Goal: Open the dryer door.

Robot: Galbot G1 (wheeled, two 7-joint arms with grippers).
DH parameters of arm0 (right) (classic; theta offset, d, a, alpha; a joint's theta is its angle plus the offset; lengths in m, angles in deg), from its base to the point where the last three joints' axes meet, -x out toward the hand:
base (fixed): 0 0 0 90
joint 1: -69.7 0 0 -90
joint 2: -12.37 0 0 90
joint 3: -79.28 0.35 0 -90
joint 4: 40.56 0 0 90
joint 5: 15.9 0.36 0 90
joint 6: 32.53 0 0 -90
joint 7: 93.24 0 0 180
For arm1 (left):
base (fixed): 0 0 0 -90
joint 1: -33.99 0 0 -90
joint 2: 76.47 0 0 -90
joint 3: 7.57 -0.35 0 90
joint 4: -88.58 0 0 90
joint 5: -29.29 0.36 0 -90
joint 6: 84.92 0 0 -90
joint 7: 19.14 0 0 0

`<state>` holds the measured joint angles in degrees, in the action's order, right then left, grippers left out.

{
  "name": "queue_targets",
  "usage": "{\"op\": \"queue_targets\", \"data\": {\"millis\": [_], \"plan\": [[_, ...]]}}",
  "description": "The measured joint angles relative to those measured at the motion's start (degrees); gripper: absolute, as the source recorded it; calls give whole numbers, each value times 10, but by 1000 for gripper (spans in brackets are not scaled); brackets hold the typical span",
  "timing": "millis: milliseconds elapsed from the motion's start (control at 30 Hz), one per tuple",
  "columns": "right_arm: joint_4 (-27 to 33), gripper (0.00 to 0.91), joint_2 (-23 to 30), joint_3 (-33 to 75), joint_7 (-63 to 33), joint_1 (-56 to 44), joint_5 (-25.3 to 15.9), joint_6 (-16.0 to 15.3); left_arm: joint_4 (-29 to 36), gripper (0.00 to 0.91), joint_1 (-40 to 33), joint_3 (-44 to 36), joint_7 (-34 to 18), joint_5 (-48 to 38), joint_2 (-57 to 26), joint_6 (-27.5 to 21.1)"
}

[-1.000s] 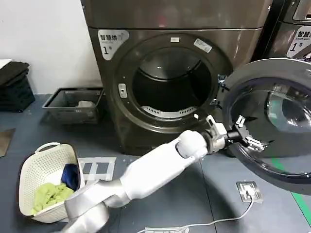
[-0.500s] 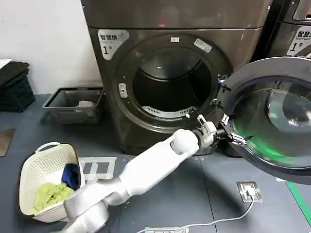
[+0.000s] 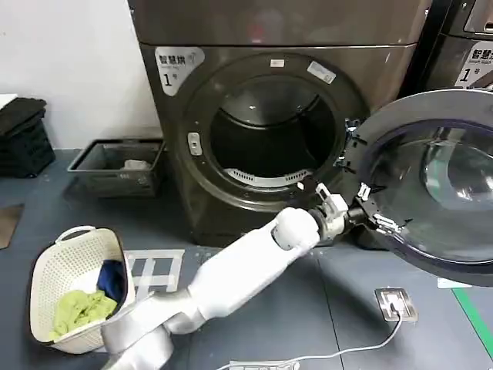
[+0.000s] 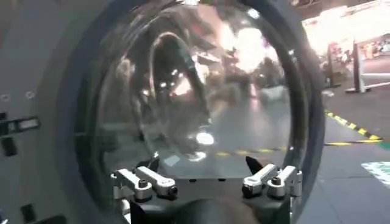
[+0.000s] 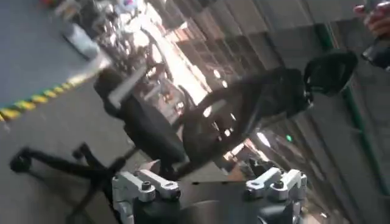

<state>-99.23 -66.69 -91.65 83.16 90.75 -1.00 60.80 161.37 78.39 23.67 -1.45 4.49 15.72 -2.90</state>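
The dryer door [image 3: 447, 181] stands swung wide open to the right of the bronze-grey machine marked "1" [image 3: 179, 65], with its inner side and dark glass facing me. The drum opening [image 3: 269, 131] is uncovered. My left arm reaches across the front of the machine, and the left gripper [image 3: 377, 208] sits at the door's inner rim on the hinge side, low down. In the left wrist view the left gripper [image 4: 203, 164] is open in front of the door glass [image 4: 201, 85], holding nothing. The right gripper [image 5: 207, 170] is open and points away at the room.
A white laundry basket [image 3: 46, 270] with green and blue clothes sits on the floor at the left. A grey crate [image 3: 119, 166] and stacked dark cloths [image 3: 23, 139] lie by the wall. A second machine [image 3: 466, 46] stands behind the door. A floor socket with cable [image 3: 393, 302] lies below it.
The left gripper has drawn back left and slightly upward along the door's inner rim. The door has turned a little more to face me.
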Motion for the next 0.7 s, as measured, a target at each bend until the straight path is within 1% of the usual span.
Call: {"op": "queue_targets", "data": {"millis": [200, 267, 333, 500, 567, 633, 700], "plan": [[23, 907, 11, 4, 4, -6, -16, -11, 73, 907, 32, 23, -28, 5, 0, -34], [28, 907, 16, 5, 4, -9, -18, -14, 107, 907, 47, 34, -36, 4, -1, -56], [33, 907, 20, 7, 7, -13, -18, -19, 146, 907, 61, 47, -43, 1, -23, -78], [41, 907, 30, 7, 9, -16, -19, -22, 234, 907, 98, 102, -72, -39, -102, -152], [47, 907, 36, 6, 9, -13, -18, -15, 265, 907, 115, 134, -88, -69, -136, -186], [53, 907, 42, 5, 9, -10, -18, 0, 290, 907, 131, 168, -109, -108, -169, -225], [56, 907, 48, 3, 9, -8, -18, 7, 314, 907, 150, 208, -137, -157, -201, -271]]}}
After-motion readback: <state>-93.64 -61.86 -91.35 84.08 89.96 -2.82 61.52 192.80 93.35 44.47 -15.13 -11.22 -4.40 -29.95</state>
